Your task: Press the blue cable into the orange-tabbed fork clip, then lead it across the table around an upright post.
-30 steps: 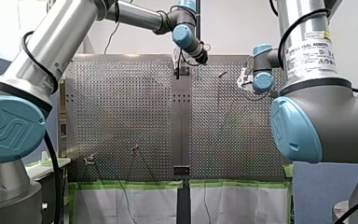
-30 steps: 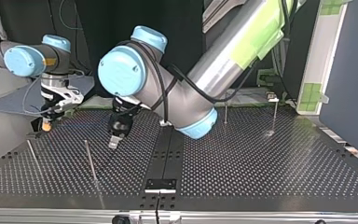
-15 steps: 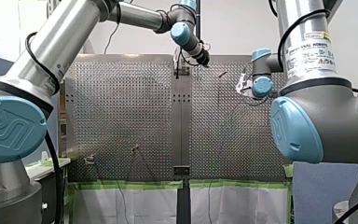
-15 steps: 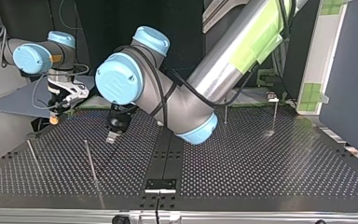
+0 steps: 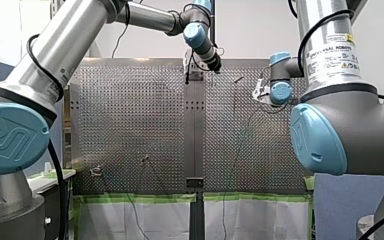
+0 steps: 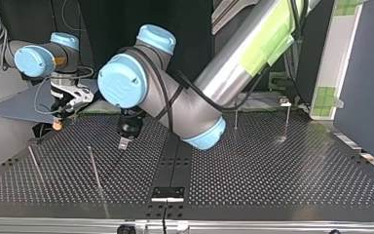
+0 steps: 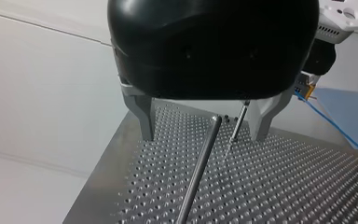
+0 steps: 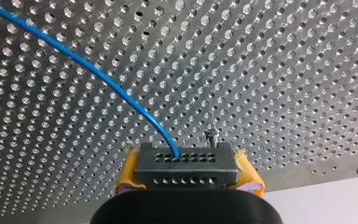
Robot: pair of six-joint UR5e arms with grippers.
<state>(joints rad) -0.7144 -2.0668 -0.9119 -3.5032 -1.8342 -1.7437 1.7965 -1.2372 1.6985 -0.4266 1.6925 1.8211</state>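
My right gripper (image 8: 186,168) has its yellow-padded jaws clamped on the black connector block of the blue cable (image 8: 98,74). The cable leaves the block pointing straight ahead, then bows off to one side, its long axis running over the perforated counter (image 8: 284,70). My left gripper (image 7: 201,135) hangs with jaws apart, nothing between them. I cannot pick out the fork clip; perhaps it is hidden. The thin cable could slip from the block under tension, or its slack could snag a post.
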